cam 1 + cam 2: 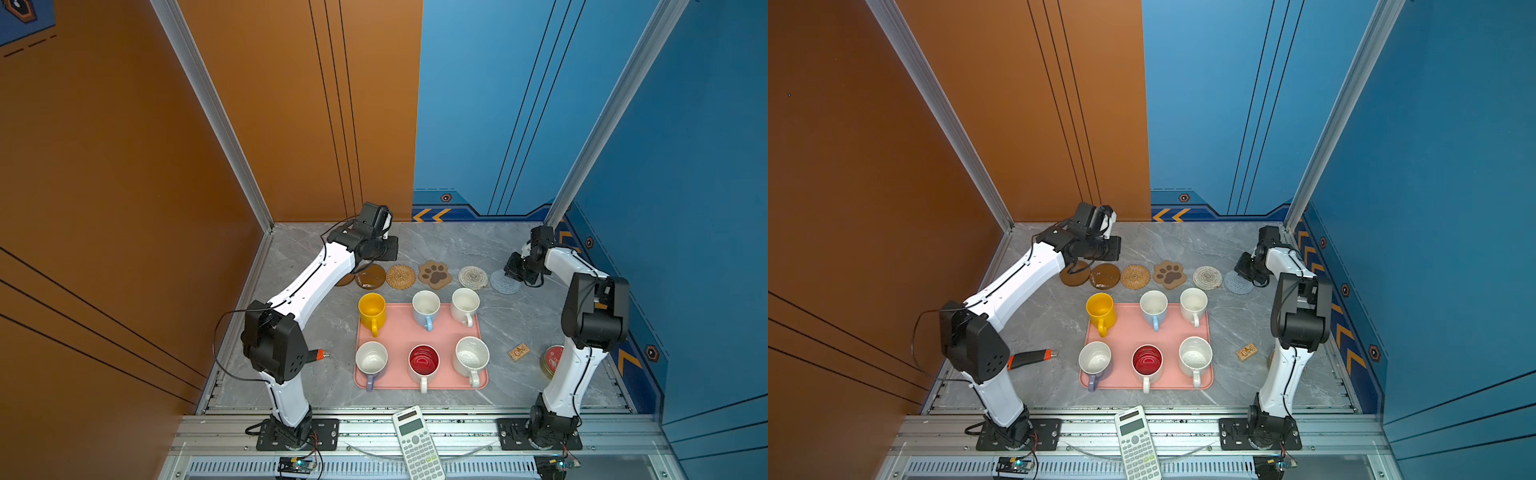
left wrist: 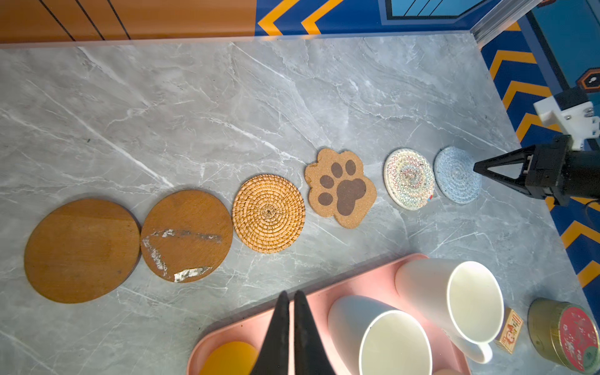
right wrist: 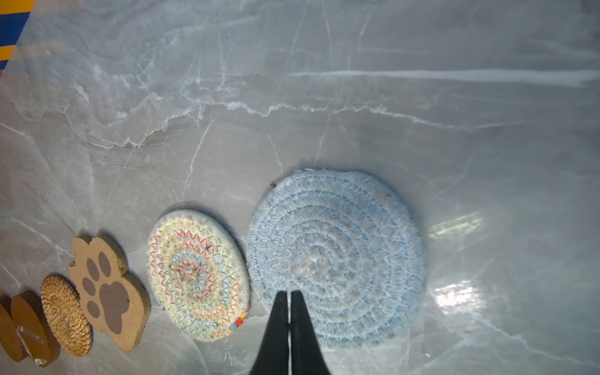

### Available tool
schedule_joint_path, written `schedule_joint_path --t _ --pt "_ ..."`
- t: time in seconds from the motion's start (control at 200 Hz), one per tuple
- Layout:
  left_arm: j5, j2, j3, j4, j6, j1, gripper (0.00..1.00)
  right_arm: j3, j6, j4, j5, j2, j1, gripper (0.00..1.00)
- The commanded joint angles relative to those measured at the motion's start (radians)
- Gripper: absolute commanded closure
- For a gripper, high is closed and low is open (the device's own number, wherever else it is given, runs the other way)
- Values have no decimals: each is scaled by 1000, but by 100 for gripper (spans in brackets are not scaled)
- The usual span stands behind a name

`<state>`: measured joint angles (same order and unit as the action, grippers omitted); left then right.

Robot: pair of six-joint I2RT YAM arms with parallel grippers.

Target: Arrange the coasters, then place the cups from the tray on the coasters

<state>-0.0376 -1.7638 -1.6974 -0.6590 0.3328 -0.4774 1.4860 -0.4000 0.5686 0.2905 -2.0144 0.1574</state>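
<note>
Six coasters lie in a row behind the tray: two dark brown discs [image 2: 81, 250] [image 2: 186, 235], a tan woven disc [image 2: 268, 213], a paw shape [image 2: 341, 187], a white woven round [image 2: 408, 178] and a pale-blue round [image 3: 337, 256]. The pink tray [image 1: 399, 332] holds six upright cups: yellow [image 1: 372, 309], light-blue [image 1: 426, 307], plain white [image 1: 465, 305], lilac [image 1: 371, 359], red-inside [image 1: 424, 361] and speckled [image 1: 471, 357]. My left gripper [image 2: 291, 293] is shut and empty, raised above the row's left end. My right gripper [image 3: 289, 293] is shut and empty over the pale-blue coaster's edge.
A round red-lidded tin [image 1: 555, 359] and a small patterned box [image 1: 518, 352] lie right of the tray beside the right arm. An orange-and-black stick [image 1: 316, 355] lies left of the tray. A calculator [image 1: 415, 442] rests on the front rail. Walls enclose three sides.
</note>
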Motion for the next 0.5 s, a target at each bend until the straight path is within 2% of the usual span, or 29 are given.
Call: schedule_joint_path --t 0.0,0.11,0.496 --pt "49 79 64 61 8 -16 92 22 30 54 -25 -43 8 100" --pt "93 113 115 66 6 -28 92 24 35 63 -20 -53 8 100" --pt "131 211 236 86 40 -43 91 47 25 63 7 -149 -3 100"
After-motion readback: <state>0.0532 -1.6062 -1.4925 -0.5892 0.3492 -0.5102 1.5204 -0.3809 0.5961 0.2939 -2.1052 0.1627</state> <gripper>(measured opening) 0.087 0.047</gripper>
